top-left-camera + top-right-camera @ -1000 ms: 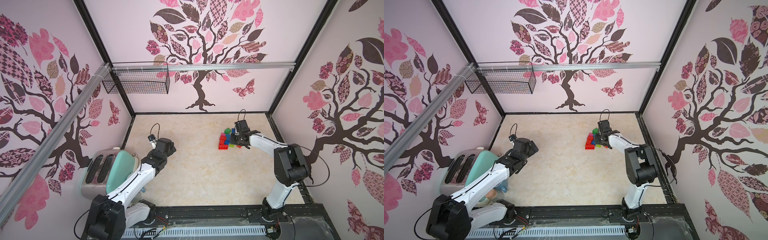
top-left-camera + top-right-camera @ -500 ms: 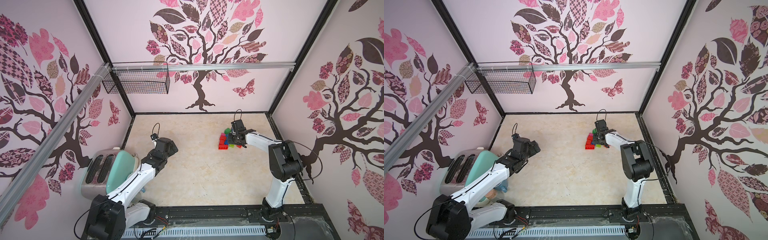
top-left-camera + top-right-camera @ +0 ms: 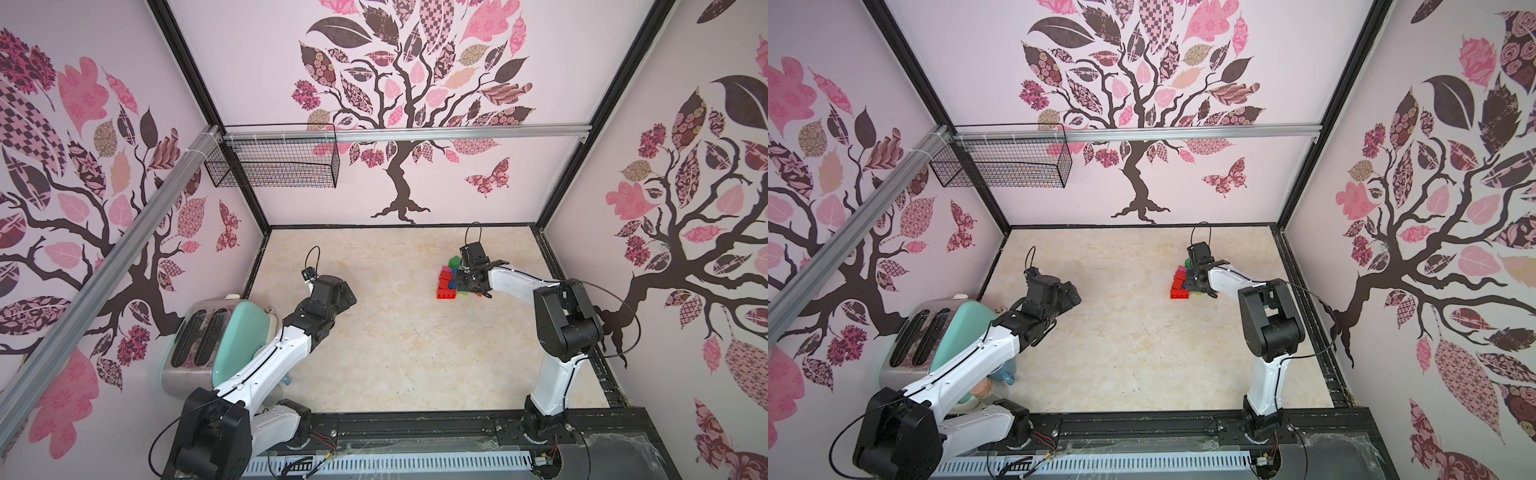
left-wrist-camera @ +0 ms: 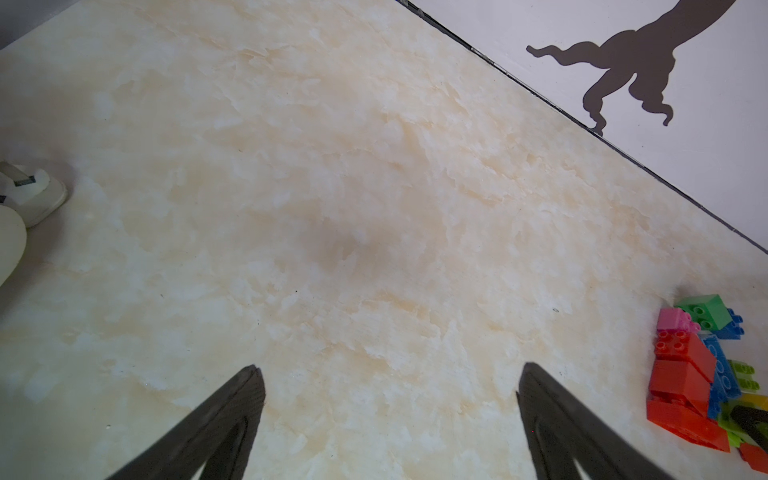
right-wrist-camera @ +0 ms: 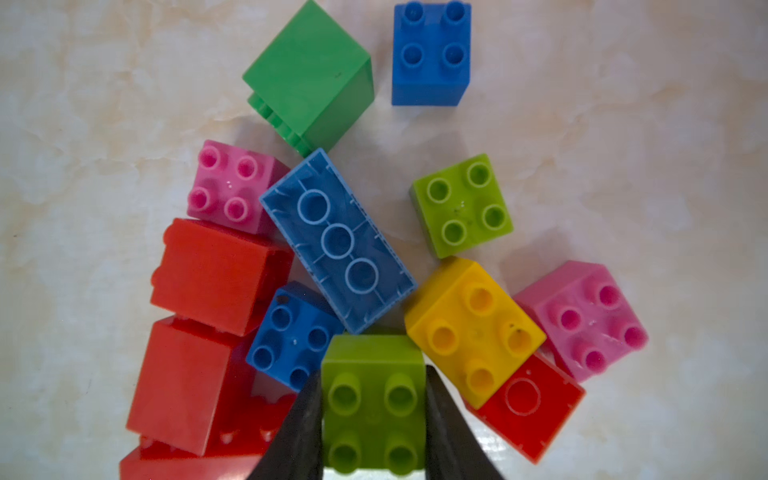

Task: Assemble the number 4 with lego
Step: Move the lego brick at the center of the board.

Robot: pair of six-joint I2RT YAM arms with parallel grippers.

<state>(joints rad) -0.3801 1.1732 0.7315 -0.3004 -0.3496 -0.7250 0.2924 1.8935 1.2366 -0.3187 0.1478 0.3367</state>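
Observation:
The lego lies in a loose pile [image 3: 448,282] [image 3: 1180,284] at the back right of the floor, and shows too in the left wrist view [image 4: 690,374]. In the right wrist view, my right gripper [image 5: 372,372] is shut on a lime brick [image 5: 374,403], one finger on each side, studs facing the camera. Around it lie a yellow brick [image 5: 473,328], a small blue brick [image 5: 291,332], an upturned long blue brick [image 5: 336,241], red bricks [image 5: 216,274] and pink bricks [image 5: 582,320]. My left gripper [image 4: 390,367] [image 3: 347,296] hangs open over bare floor, well left of the pile.
A steel toaster [image 3: 195,336] and a mint-green object [image 3: 241,332] stand at the left wall beside the left arm. A wire basket [image 3: 274,162] hangs on the back-left rail. Walls close in the floor on three sides. A white object [image 4: 29,195] lies near the left gripper.
The right arm has swung a little to the left over the pile, its elbow drawing in. The left arm has barely shifted. Neither gripper's opening has changed.

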